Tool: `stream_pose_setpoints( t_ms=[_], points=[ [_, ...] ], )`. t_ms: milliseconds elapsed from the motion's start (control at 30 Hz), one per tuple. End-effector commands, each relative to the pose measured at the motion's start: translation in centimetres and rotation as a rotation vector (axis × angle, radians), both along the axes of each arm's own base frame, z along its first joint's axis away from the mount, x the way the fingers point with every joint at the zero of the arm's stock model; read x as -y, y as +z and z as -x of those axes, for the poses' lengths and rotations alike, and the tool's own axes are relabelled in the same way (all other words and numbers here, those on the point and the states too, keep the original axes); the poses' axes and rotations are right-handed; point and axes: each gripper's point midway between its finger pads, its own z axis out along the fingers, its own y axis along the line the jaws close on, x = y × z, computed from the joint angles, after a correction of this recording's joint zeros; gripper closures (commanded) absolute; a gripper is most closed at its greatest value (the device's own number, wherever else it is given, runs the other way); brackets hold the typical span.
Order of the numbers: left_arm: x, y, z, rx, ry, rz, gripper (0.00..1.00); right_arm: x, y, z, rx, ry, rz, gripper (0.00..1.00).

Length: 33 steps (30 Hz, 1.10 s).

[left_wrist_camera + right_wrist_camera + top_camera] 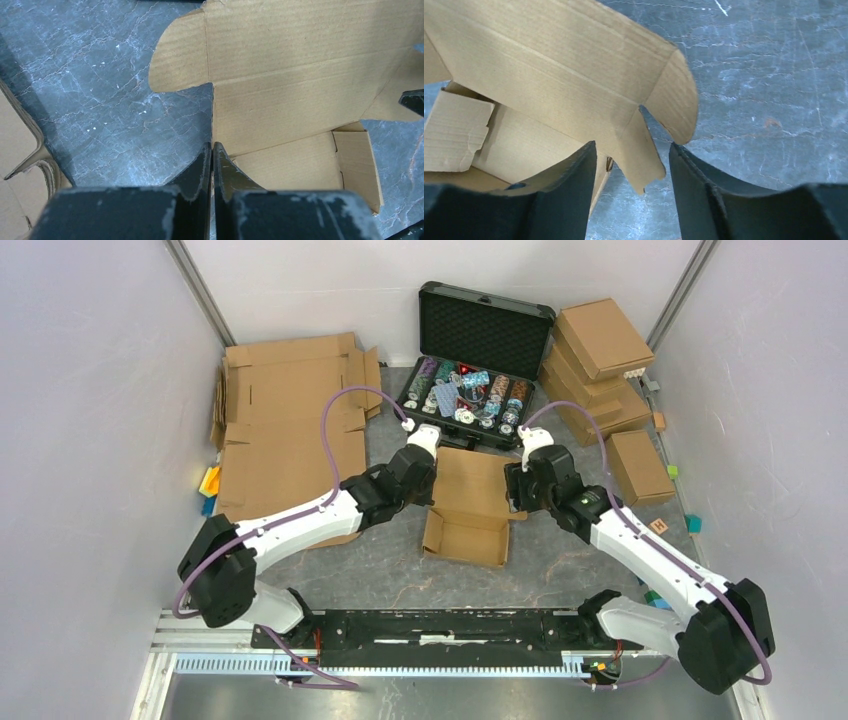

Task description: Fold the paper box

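The paper box (470, 495) lies half-formed on the grey table between both arms, lid panel toward the black case, tray part toward me. My left gripper (433, 483) is at its left edge. In the left wrist view the fingers (213, 150) are shut on the left side flap of the lid panel, seen edge-on. My right gripper (514, 487) is at the box's right edge. In the right wrist view it (631, 150) is open, with a pointed side flap of the box (549, 75) hanging between the fingers, touching neither.
An open black case (480, 350) of poker chips stands just behind the box. Folded boxes (600, 350) are stacked at back right, one more (638, 465) beside my right arm. Large cardboard sheets (290, 430) lie at left. Small coloured blocks (210, 482) sit by the walls.
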Motion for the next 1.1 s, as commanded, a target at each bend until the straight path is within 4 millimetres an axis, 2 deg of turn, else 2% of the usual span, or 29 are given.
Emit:
stream_pose_setpoints(
  t_ms=[0, 233, 333, 433, 633, 833, 933, 1067],
  points=[
    [0.3, 2.0, -0.3, 0.068, -0.018, 0.032, 0.95, -1.5, 2.0, -1.0, 0.034, 0.028, -0.061, 0.43],
    [0.2, 2.0, 0.0, 0.071, -0.017, 0.042, 0.96, -1.7, 1.9, -1.0, 0.022, 0.02, -0.073, 0.67],
    [0.3, 2.2, 0.3, 0.069, -0.012, 0.058, 0.96, -1.8, 2.0, -1.0, 0.022, 0.017, -0.086, 0.85],
    [0.5, 2.4, 0.6, 0.075, 0.011, 0.086, 0.97, -2.5, 2.8, -1.2, 0.047, 0.012, -0.129, 0.9],
    [0.3, 2.6, 0.3, 0.094, 0.13, 0.123, 0.98, -3.9, 4.5, -1.7, 0.141, -0.039, -0.146, 0.95],
    [-1.5, 3.4, -1.5, 0.194, 0.289, 0.129, 0.98, -4.7, 7.0, -3.2, 0.301, -0.126, -0.13, 0.96],
    [-1.5, 4.1, -2.3, 0.262, 0.316, 0.187, 0.98, -4.7, 6.9, -3.9, 0.364, -0.153, -0.132, 0.96],
    [-2.3, 4.0, -3.1, 0.331, 0.385, 0.223, 0.98, -4.8, 7.3, -5.1, 0.456, -0.202, -0.156, 0.96]
  ],
)
